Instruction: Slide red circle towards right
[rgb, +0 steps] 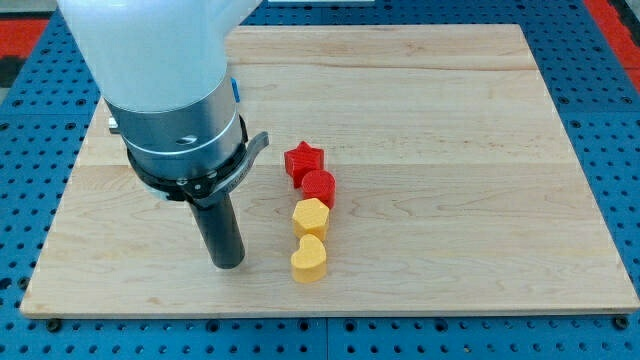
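Note:
The red circle (319, 187) sits near the middle of the wooden board (450, 150). A red star (303, 161) touches it at its upper left. A yellow hexagon-like block (311, 216) touches it from below, and a yellow heart (309, 259) lies below that. The four blocks form a near-vertical column. My tip (228, 264) rests on the board to the left of the yellow heart, well apart from it, and below and left of the red circle.
The arm's large white and grey body (170, 90) covers the board's upper left. The board lies on a blue perforated table (600, 60); its bottom edge is close below the tip.

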